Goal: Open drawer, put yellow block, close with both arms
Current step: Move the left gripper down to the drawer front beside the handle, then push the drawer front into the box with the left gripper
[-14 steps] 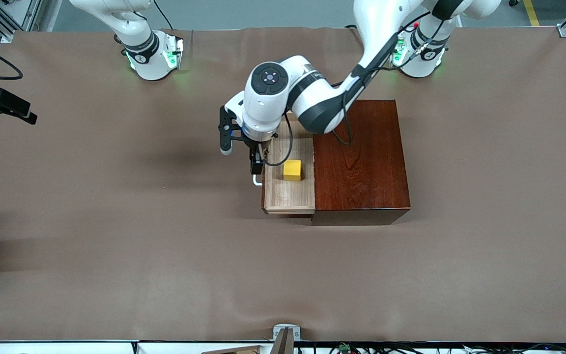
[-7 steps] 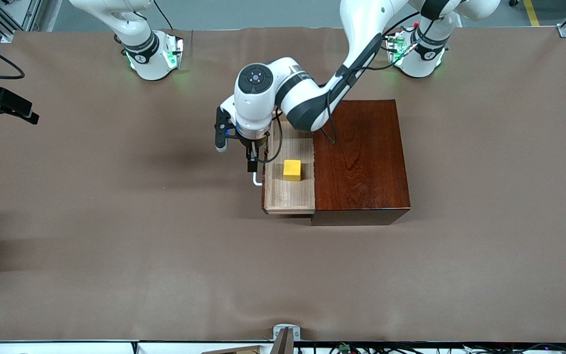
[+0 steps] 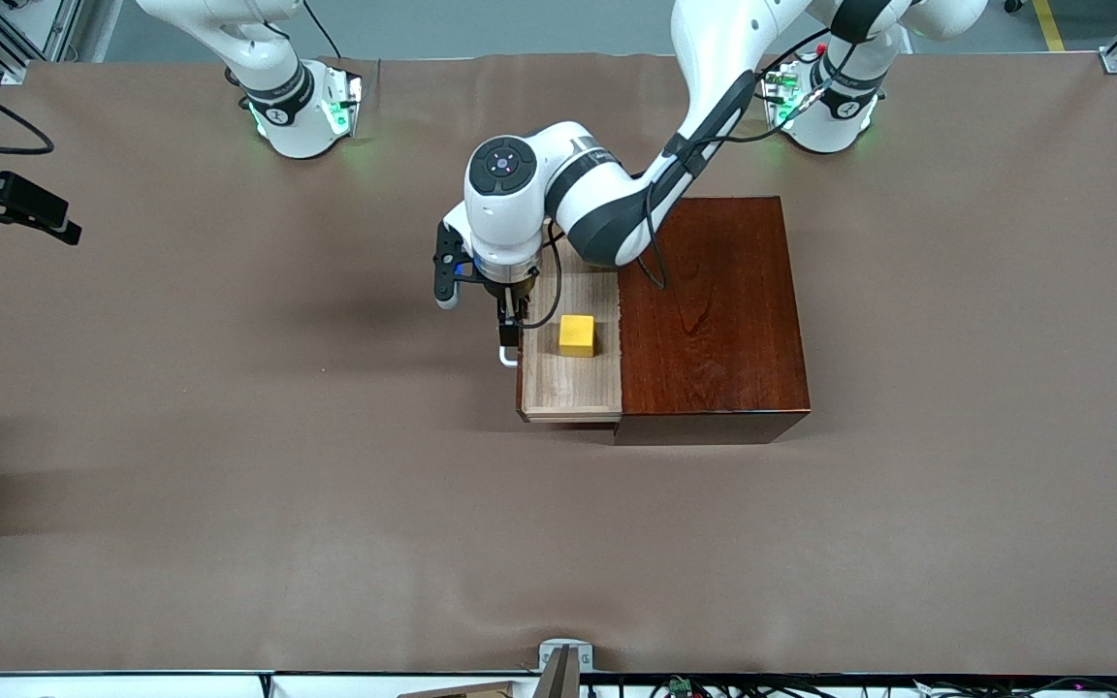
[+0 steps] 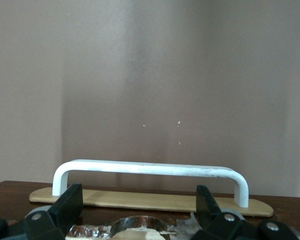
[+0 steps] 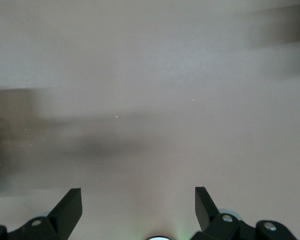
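Observation:
The drawer (image 3: pixel 570 385) stands pulled out of the dark reddish-brown box (image 3: pixel 714 310) toward the right arm's end of the table. The yellow block (image 3: pixel 576 335) lies in its pale tray. My left gripper (image 3: pixel 510 328) hangs over the drawer's front edge, just above the white handle (image 3: pixel 505 358). In the left wrist view the left gripper (image 4: pixel 138 204) is open, its fingers (image 4: pixel 70 202) standing apart with the handle (image 4: pixel 150 169) lengthwise just past them, untouched. My right gripper (image 5: pixel 138 200) is open over bare table, holding nothing.
The right arm's base (image 3: pixel 302 111) and the left arm's base (image 3: pixel 825 111) stand along the table's top edge. My right gripper with its cable (image 3: pixel 11 206) juts over the table at the right arm's end. Brown cloth covers the table (image 3: pixel 326 504).
My left gripper slid from the drawer's rim toward the right arm's end, then came back a little and lower over the handle. Block and drawer have not moved.

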Motion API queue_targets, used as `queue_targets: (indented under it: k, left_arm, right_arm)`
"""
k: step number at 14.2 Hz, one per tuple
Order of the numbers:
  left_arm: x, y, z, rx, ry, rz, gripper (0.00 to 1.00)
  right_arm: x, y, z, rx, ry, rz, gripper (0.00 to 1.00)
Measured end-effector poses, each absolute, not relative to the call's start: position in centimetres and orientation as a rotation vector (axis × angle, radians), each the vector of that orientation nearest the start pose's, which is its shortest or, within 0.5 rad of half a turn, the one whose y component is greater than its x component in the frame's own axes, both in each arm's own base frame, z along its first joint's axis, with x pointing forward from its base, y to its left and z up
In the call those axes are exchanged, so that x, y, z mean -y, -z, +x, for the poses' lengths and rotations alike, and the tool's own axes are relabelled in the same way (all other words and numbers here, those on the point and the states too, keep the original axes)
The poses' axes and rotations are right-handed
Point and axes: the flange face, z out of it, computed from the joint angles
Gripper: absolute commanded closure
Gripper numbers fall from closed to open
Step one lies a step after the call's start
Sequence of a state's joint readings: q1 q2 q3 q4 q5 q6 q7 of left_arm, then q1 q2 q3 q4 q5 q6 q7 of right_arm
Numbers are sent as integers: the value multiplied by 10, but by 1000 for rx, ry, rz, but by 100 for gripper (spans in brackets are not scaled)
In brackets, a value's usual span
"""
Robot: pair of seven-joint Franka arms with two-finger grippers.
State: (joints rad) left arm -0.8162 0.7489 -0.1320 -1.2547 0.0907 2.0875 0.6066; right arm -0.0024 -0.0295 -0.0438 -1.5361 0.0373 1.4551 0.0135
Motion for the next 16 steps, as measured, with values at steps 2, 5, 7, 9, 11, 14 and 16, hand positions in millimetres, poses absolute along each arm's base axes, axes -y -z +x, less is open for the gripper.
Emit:
queue_targets:
  k: [2, 5, 7, 9, 11, 14, 16]
  left_arm:
    - [595, -326, 464, -2219, 125, -2238, 0]
    - [590, -328, 467, -2206, 79, -2235, 0]
    - [586, -328, 470, -2193, 43, -2234, 0]
    - [582, -329, 472, -2182, 8, -2233, 0]
    - [578, -329, 472, -2170, -28, -2209, 0]
    - [574, -329, 472, -2158, -74, -2186, 0]
    - [570, -329, 474, -2144, -103, -2184, 0]
  right_arm:
    - [18, -653, 533, -80, -61, -3101, 0]
    - [20, -656, 532, -85, -50, -3102, 0]
    - [20, -656, 532, -84, -50, -3101, 0]
    - [19, -656, 532, -83, -49, -3101, 0]
    - [19, -659, 532, -81, -38, -3101, 0]
    - [21, -671, 532, -87, 4, -3102, 0]
    - [22, -672, 532, -91, 7, -3102, 0]
